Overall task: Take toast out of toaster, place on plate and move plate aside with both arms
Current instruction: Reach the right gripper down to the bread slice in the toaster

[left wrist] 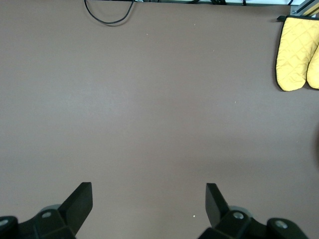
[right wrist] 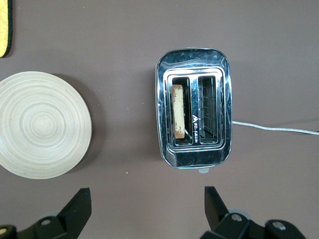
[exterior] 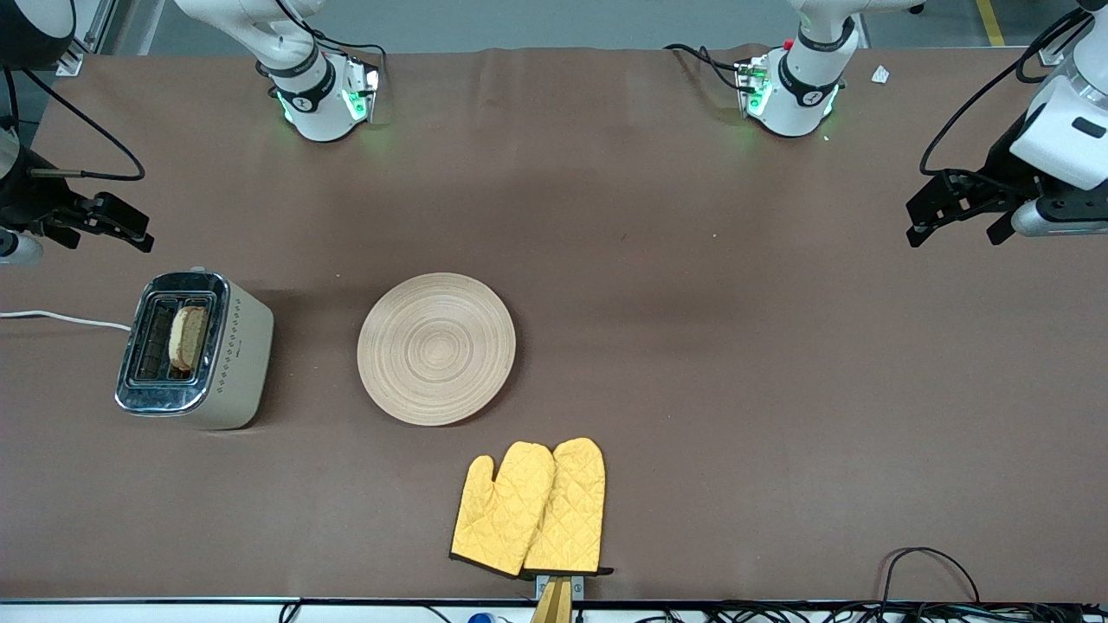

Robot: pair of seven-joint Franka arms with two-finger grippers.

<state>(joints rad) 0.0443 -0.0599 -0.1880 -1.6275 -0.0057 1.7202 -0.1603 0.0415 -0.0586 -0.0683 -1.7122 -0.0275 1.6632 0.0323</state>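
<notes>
The toast (exterior: 188, 336) stands upright in one slot of the silver toaster (exterior: 195, 350) toward the right arm's end of the table; it also shows in the right wrist view (right wrist: 178, 112). The round light-wood plate (exterior: 437, 348) lies bare beside the toaster, nearer the table's middle, and shows in the right wrist view (right wrist: 42, 124). My right gripper (exterior: 130, 229) hangs open and empty in the air over the table beside the toaster (right wrist: 194, 117); its own view shows it (right wrist: 147, 204). My left gripper (exterior: 922, 221) is open and empty over bare cloth at the left arm's end (left wrist: 149, 201).
A pair of yellow oven mitts (exterior: 532, 509) lies nearer the front camera than the plate, by the table's edge, and shows in the left wrist view (left wrist: 296, 55). The toaster's white cord (exterior: 61, 318) runs off the table's end. Black cables (exterior: 930, 562) lie at the front edge.
</notes>
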